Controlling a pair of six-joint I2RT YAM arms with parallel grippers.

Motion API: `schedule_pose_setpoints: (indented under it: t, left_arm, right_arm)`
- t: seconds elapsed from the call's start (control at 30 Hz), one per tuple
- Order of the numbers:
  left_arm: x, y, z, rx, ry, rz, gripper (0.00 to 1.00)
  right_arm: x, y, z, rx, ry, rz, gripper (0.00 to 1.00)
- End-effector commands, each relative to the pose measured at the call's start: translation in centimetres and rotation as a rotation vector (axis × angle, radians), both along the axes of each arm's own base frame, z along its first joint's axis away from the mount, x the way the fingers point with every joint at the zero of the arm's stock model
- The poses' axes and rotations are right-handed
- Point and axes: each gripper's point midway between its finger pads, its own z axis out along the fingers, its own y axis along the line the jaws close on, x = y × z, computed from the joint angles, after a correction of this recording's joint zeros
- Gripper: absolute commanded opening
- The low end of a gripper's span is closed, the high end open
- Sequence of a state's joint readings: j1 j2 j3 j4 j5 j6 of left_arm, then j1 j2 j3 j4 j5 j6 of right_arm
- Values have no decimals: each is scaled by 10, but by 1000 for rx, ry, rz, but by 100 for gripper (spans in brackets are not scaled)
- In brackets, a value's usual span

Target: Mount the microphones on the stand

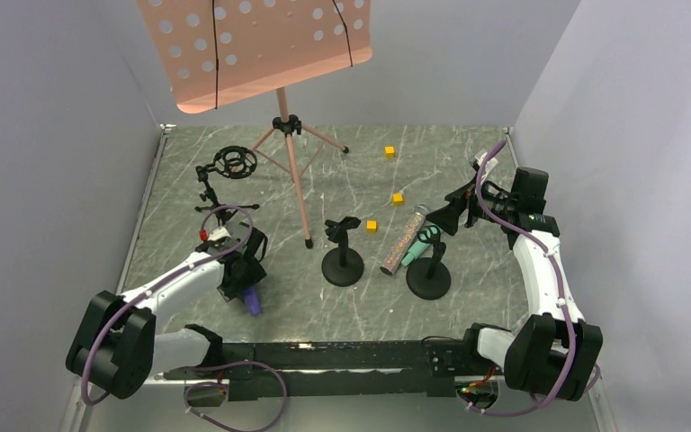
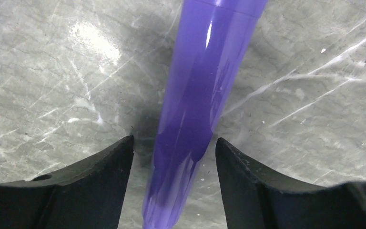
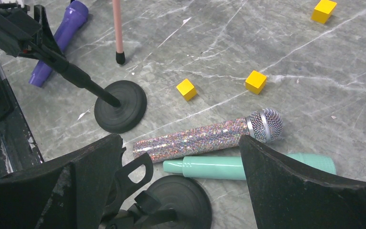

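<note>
Two tools open: we see left tool (image 2: 174, 140) straddling purple mic (image 2: 205, 71) w/o gripping, lower left of top view; right tool (image 3: 181, 139) empty near glitter mic (image 3: 219, 130) & teal mic (image 3: 209, 168).

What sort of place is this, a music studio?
More likely a robot test booth than a studio: plain grey walls box in one marble-look table, a left arm and right arm are bolted to its near edge, and the pink music stand and glittery microphone look like props.
</note>
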State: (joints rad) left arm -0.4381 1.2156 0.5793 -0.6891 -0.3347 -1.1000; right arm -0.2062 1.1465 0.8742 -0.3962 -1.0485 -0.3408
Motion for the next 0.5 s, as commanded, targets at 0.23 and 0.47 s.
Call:
schedule_pose_setpoints:
  t: [0.23,0.47]
  left_arm:
    - [-1,-20,5,-92,-17,-113,4]
    - [-3,-44,53,-215,-138,-323,0]
  right_arm:
    - [6,-2,18,-20,-77,11,100]
    - [5,-1,19,-19,-81,17,100]
